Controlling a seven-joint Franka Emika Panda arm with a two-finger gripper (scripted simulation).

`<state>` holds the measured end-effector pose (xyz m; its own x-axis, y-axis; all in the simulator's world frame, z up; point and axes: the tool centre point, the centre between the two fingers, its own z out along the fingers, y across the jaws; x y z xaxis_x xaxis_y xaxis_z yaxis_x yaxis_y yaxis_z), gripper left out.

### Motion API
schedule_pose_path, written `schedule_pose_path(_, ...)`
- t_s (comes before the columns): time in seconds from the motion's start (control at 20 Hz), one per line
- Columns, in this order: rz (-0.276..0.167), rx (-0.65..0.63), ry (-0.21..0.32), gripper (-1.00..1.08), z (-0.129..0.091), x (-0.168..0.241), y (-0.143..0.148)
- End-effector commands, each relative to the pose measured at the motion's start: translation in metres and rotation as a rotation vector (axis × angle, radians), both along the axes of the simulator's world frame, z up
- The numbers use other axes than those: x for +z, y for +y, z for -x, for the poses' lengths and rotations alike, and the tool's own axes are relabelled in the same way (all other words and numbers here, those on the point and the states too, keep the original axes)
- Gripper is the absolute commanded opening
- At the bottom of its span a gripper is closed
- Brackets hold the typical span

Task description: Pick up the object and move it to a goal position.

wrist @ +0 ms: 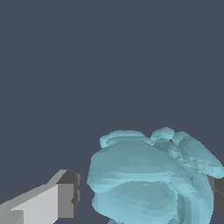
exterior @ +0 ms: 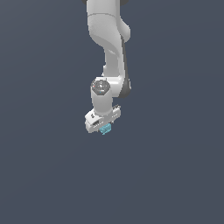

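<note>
The object [exterior: 105,128] is a small light cyan-blue lumpy blob that peeks out just under the white hand in the exterior view. My gripper [exterior: 102,124] points down right over it. The wrist view shows the object [wrist: 144,175] large and faceted between my two fingers. One grey-tipped finger [wrist: 65,199] stands beside it with a thin gap of floor between pad and blob. The other finger [wrist: 218,192] shows only as a dark sliver at the blob's far side, and I cannot tell whether it touches. The gripper [wrist: 144,199] is open around the object.
A plain dark grey-blue floor [exterior: 43,175] fills both views. The white arm [exterior: 109,39] reaches down from the top of the exterior view. No goal marker shows.
</note>
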<state>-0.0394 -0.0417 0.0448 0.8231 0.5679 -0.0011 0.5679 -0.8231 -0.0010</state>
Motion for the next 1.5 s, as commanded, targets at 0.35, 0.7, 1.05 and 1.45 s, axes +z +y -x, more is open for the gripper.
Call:
schedule_pose_path(0.35,0.000,0.000,-0.001,-1.00,-0.001,-0.004,0.000)
schedule_pose_path(0.7,0.001,-0.001,-0.002,-1.00,-0.001,-0.002,-0.002)
schedule_pose_path(1.05,0.001,-0.001,-0.002,-1.00,0.007,0.009,-0.028)
schedule_pose_path(1.45,0.000,0.000,-0.002,-1.00,0.026,0.039,-0.096)
